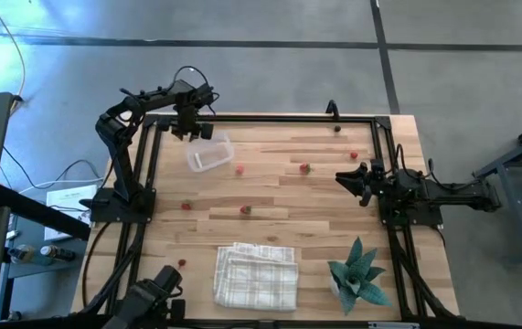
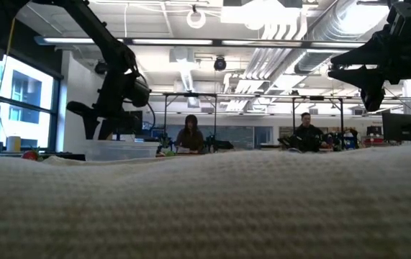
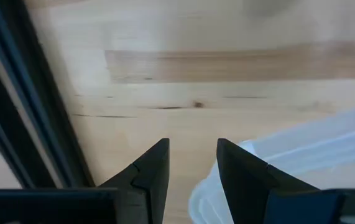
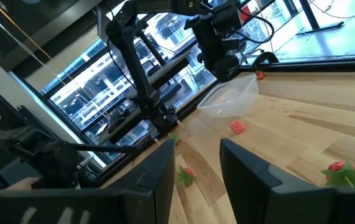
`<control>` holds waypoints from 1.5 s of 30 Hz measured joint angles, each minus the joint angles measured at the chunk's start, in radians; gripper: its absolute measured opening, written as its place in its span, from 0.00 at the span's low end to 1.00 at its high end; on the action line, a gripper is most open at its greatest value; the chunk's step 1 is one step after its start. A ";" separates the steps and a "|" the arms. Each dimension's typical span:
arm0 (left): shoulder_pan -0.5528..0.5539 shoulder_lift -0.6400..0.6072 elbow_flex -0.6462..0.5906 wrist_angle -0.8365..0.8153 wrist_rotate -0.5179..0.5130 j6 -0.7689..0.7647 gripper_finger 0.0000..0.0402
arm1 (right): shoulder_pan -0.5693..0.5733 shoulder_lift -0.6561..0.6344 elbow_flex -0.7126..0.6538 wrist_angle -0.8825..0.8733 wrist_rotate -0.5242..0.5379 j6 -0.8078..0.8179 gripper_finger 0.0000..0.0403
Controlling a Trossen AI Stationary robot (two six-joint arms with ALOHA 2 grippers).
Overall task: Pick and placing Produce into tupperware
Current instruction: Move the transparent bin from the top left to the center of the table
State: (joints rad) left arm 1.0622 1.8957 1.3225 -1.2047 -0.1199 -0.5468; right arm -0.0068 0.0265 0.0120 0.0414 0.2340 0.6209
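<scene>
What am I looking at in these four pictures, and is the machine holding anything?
Two robot arms work at a wooden table. One picture looks down from above, one level across the tabletop, and two from cameras on the arms' wrists. The left gripper hangs over the edge of a clear plastic box; the right gripper waits over the table's right side. Both have their jaws apart and hold nothing. Small red fruits lie scattered about, beside a folded cloth and a little plant.
</scene>
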 joint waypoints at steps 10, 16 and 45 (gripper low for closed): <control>-0.002 0.000 -0.039 -0.046 -0.056 -0.019 0.31 | 0.000 0.000 0.000 0.000 -0.001 0.000 0.29; -0.002 -0.001 -0.039 -0.057 -0.037 -0.056 0.26 | 0.000 0.000 0.000 0.000 -0.002 -0.011 0.29; -0.122 -0.003 -0.041 -0.320 0.054 -0.213 0.01 | 0.000 0.000 0.000 0.000 -0.002 -0.087 0.29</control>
State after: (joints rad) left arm 0.9400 1.8923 1.2816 -1.5249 -0.0660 -0.7598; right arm -0.0070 0.0269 0.0120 0.0410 0.2321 0.5335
